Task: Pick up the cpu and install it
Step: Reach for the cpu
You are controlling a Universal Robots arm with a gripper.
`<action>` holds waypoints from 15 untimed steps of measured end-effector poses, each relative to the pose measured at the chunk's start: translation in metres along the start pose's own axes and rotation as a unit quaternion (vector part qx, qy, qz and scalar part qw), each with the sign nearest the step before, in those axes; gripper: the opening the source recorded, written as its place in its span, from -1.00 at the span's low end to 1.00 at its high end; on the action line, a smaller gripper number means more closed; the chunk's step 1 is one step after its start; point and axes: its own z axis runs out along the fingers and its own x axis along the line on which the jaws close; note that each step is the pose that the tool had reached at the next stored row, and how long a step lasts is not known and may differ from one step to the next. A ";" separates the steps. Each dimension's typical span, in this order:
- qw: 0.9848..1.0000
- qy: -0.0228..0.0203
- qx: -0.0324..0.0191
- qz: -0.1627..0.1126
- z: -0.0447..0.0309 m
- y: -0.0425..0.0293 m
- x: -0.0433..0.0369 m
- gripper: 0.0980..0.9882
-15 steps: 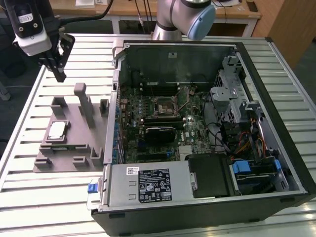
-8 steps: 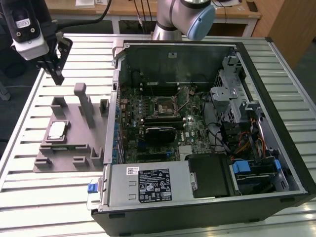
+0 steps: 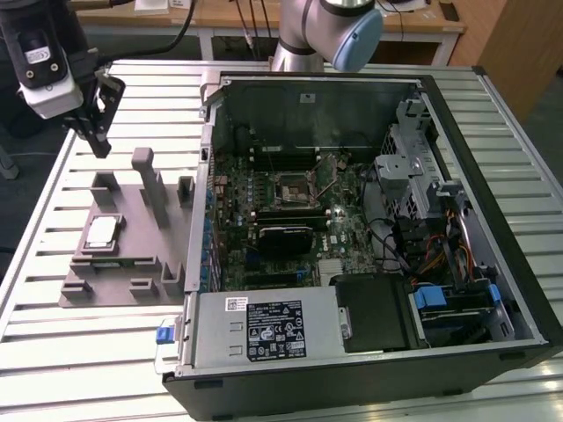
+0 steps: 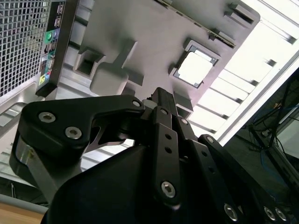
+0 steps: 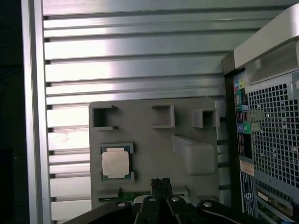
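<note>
The cpu (image 3: 101,233) is a small silvery square lying flat in a recess of the grey fixture plate (image 3: 132,255), at the exterior view's left beside the open computer case. It also appears in the first wrist view as the cpu (image 5: 115,163) and in the second wrist view as the cpu (image 4: 195,68). My gripper (image 3: 98,141) hangs well above the plate's far end, apart from the cpu, with its fingers together and nothing between them. The gripper's dark fingertips (image 5: 160,183) point down at the plate (image 5: 154,140). The black square socket (image 3: 290,189) sits mid-motherboard inside the case.
The open computer case (image 3: 493,132) fills the exterior view's right, with a black card (image 3: 286,237), cables and drive bays inside. Upright grey posts (image 3: 145,180) rise from the fixture plate. A slatted metal table (image 3: 53,334) carries everything; its edge runs along the exterior view's left.
</note>
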 end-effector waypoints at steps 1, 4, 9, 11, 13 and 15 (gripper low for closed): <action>1.000 0.000 0.000 0.000 0.0014 -0.0002 0.0011 -0.98; 1.000 0.000 0.000 0.000 0.0056 -0.0007 0.0045 -0.98; 1.000 0.000 0.000 0.000 0.0116 -0.0015 0.0105 -0.98; 1.000 0.000 0.000 0.000 0.0135 -0.0019 0.0132 -0.98; 1.000 0.000 0.000 0.000 0.0157 -0.0023 0.0160 -0.98; 1.000 0.000 0.000 0.000 0.0179 -0.0027 0.0188 -0.98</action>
